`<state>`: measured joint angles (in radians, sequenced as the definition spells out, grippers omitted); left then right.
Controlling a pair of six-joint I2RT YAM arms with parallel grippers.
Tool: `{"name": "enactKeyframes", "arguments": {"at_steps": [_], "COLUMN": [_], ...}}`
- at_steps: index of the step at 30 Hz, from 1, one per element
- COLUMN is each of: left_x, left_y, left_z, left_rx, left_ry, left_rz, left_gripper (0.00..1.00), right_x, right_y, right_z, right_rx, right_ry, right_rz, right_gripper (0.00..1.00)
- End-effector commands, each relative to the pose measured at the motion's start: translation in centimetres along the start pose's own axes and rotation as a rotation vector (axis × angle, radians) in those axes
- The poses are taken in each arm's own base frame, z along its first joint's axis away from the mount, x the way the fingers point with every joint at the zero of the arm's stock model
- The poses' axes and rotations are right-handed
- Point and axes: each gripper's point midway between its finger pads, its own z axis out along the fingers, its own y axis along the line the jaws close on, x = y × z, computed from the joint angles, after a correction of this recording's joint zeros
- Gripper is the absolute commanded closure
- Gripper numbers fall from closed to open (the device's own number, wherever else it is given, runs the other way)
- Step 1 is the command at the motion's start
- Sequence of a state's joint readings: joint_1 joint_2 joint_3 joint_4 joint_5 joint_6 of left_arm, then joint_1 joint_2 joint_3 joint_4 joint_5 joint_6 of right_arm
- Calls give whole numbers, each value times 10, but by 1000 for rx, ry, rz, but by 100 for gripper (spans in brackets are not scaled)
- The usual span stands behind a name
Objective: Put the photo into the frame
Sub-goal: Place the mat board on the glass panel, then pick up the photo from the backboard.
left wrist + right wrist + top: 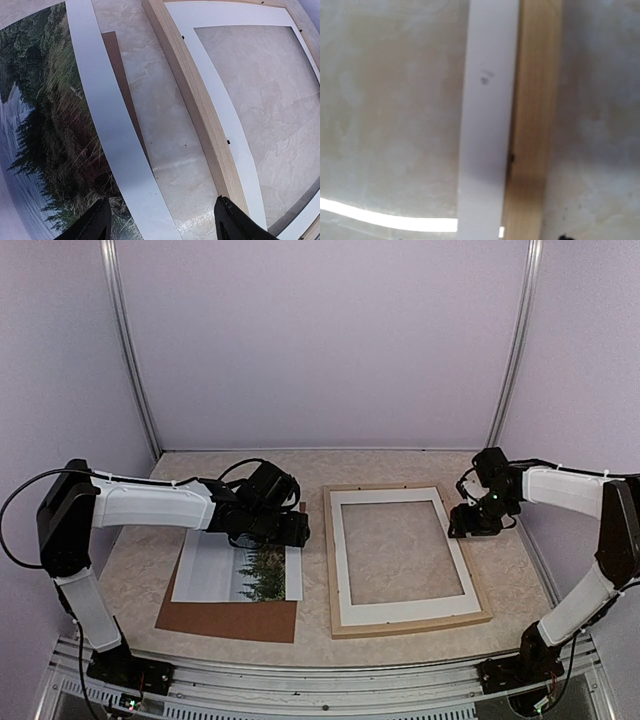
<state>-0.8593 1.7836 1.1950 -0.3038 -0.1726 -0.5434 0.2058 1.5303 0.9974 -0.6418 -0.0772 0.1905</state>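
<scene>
While left fingers (285,536) gape over photo (232,572) edge, right fingers (468,526) unclear, frame (410,625) nearby

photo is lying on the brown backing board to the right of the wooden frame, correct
No. The photo lies on the brown backing board to the left of the wooden frame, not the right; the top external view shows it.
</scene>
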Motion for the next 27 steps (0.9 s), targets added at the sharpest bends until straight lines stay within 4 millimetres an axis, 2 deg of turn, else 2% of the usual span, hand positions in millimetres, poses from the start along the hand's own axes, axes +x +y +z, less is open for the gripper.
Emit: {"name": "enactKeyframes", "arguments": {"at_steps": [1,5,11,13,14,17,22,27], "left_x": [6,1,-14,-16,-17,-22,-27,-24], "left_y": [4,12,21,26,31,47,96,152], "left_z": [-2,-11,-35,-42,-45,-55,-68,-79], "left_rx": [-24,-57,-96,-114,-132,-174,-222,-246], "left_ry": [0,-31,-93,-109,-113,-121,-103,-60], "left_rz": [24,27,38,40,39,34,-34,-142], "left_gripper": [30,23,11,8,2,1,1,1], "right_x": [-3,-4,-11,-12,-11,-11,-14,-18], "right_y": [-14,-23,-23,-23,-23,-20,13,87], "right_z": [-5,-1,9,8,6,-4,-24,-33], "right_rx": [66,114,110,106,107,91,49,-37], "right_ry": [-46,-70,-97,-112,-119,-162,-246,-296], "right_rz": [33,51,66,69,71,70,12,-88], "right_gripper": [30,22,20,20,20,19,13,13]}}
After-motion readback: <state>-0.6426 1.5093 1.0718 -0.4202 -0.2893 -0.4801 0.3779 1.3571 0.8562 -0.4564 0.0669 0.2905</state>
